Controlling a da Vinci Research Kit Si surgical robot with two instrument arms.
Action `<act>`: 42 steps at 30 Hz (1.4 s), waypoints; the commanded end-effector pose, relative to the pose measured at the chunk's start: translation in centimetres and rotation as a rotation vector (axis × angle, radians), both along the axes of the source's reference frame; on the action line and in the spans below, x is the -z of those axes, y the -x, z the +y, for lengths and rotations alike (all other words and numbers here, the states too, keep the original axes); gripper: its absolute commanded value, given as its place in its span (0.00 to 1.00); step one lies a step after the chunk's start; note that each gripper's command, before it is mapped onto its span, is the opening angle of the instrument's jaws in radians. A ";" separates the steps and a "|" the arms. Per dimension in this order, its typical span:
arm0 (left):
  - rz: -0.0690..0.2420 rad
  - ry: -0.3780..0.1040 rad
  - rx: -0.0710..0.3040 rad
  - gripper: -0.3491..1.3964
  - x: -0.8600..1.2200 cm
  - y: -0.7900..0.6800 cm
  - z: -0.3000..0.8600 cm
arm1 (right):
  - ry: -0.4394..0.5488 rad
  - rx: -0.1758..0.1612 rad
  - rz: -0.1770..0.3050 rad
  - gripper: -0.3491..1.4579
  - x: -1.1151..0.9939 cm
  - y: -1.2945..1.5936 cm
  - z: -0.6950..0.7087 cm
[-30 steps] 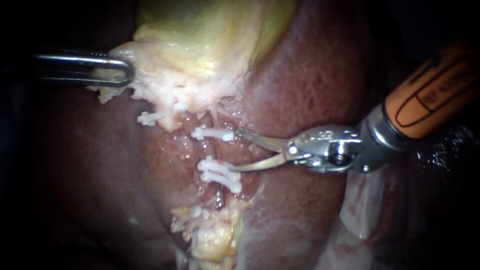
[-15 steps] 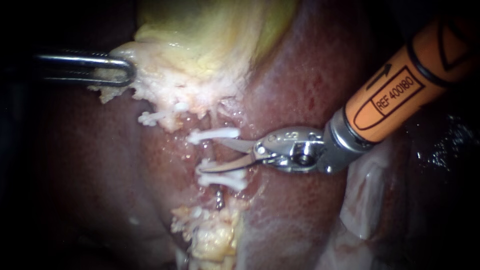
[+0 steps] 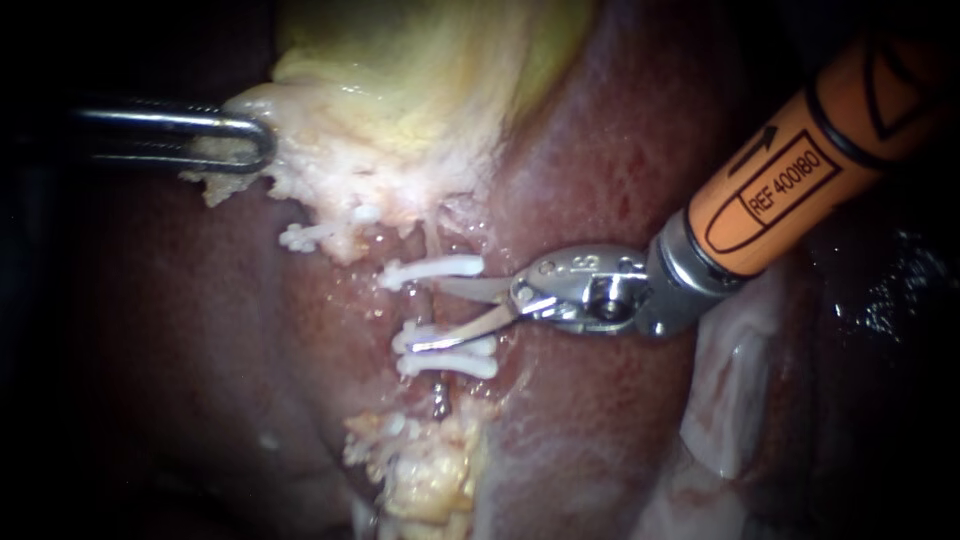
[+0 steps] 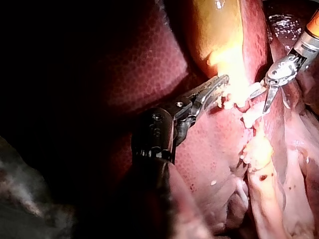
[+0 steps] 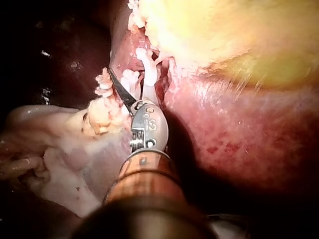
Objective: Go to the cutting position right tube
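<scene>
Background: liver (image 3: 620, 160), dark red, across most of the frame. Upper centre: gallbladder (image 3: 420, 70), yellow-white.

Upper left: left instrument (image 3: 255, 148), shaft coming in from the left edge. Its jaws are clamped on the pale lower-left edge of the gallbladder; the left wrist view shows the same grip.

Centre: right instrument (image 3: 432, 314), orange shaft from the upper right, tip with two thin blades. The blades stand wide open, with a gap between them.

Centre, running vertically: right tube (image 3: 428, 305), lying in that gap. Cannot tell whether either blade touches it.

Just above the upper blade: upper clip (image 3: 430, 269). Below it: lower clips (image 3: 450, 355), two close together, with the lower blade lying across the upper one.

Further left, under the gallbladder edge: fourth clip (image 3: 300, 237), apart from the blades.

Lower centre: fatty tissue (image 3: 425, 470), pale yellow.
</scene>
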State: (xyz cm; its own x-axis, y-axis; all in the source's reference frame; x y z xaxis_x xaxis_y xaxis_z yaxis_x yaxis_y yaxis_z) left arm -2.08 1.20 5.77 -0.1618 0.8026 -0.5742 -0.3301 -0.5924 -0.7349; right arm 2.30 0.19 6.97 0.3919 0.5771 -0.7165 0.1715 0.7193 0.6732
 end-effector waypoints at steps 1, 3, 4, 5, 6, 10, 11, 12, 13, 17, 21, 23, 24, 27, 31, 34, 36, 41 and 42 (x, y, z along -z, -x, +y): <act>0.000 0.000 -0.001 0.00 0.00 0.00 0.00 | -0.001 0.004 0.006 0.78 0.01 -0.03 -0.01; 0.000 0.000 0.000 0.00 0.00 0.00 0.00 | 0.003 0.012 0.021 0.75 0.01 -0.05 -0.01; 0.000 0.000 0.000 0.00 0.00 0.01 0.00 | 0.002 0.013 0.028 0.73 0.01 -0.07 0.00; 0.000 0.000 0.000 0.00 0.00 0.01 0.00 | 0.001 0.010 0.037 0.72 0.01 -0.08 0.00; 0.000 0.000 0.000 0.00 0.00 0.01 0.00 | -0.001 0.010 0.044 0.71 0.01 -0.10 0.00; 0.000 0.000 0.000 0.00 -0.01 0.02 0.00 | -0.003 0.023 0.071 0.70 -0.01 -0.18 0.01; -0.001 -0.001 -0.002 0.00 -0.01 0.02 0.00 | -0.002 0.026 0.073 0.69 -0.02 -0.20 0.00; -0.001 -0.001 -0.002 0.00 -0.01 0.03 0.00 | -0.002 0.026 0.076 0.69 -0.03 -0.22 -0.01; -0.001 -0.001 -0.002 0.00 -0.01 0.03 0.00 | -0.002 0.024 0.078 0.69 -0.04 -0.24 -0.02; -0.001 -0.001 -0.001 0.00 -0.01 0.03 0.00 | -0.005 0.016 0.100 0.68 -0.05 -0.33 -0.04; -0.001 -0.001 -0.001 0.00 -0.01 0.04 0.01 | -0.011 0.010 0.125 0.67 -0.03 -0.41 -0.06; -0.001 -0.001 -0.001 0.00 -0.01 0.04 0.01 | -0.014 0.006 0.136 0.67 -0.01 -0.44 -0.07; -0.001 -0.001 -0.001 0.00 -0.01 0.04 0.01 | -0.015 0.005 0.139 0.67 0.00 -0.45 -0.07; -0.001 -0.001 -0.001 0.00 -0.01 0.05 0.01 | -0.017 0.006 0.147 0.67 0.04 -0.46 -0.09; -0.001 -0.001 -0.001 0.00 -0.02 0.05 0.01 | -0.019 0.007 0.151 0.67 0.09 -0.48 -0.12; -0.001 -0.001 -0.001 0.00 -0.02 0.05 0.01 | -0.019 0.008 0.152 0.67 0.11 -0.49 -0.14; -0.001 -0.001 -0.001 0.00 -0.02 0.05 0.01 | -0.019 0.009 0.153 0.67 0.12 -0.49 -0.15; -0.001 -0.001 -0.001 0.00 -0.02 0.05 0.01 | -0.019 0.010 0.153 0.67 0.13 -0.49 -0.15; -0.001 -0.001 -0.001 0.00 -0.02 0.05 0.01 | -0.019 0.010 0.153 0.67 0.13 -0.49 -0.15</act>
State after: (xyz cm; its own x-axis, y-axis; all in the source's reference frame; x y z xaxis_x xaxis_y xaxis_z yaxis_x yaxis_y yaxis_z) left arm -2.12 1.21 5.80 -0.1625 0.8028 -0.5737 -0.3288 -0.5923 -0.7356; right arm 2.80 0.03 6.84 0.2841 0.5883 -0.7571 0.2801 0.7043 0.6523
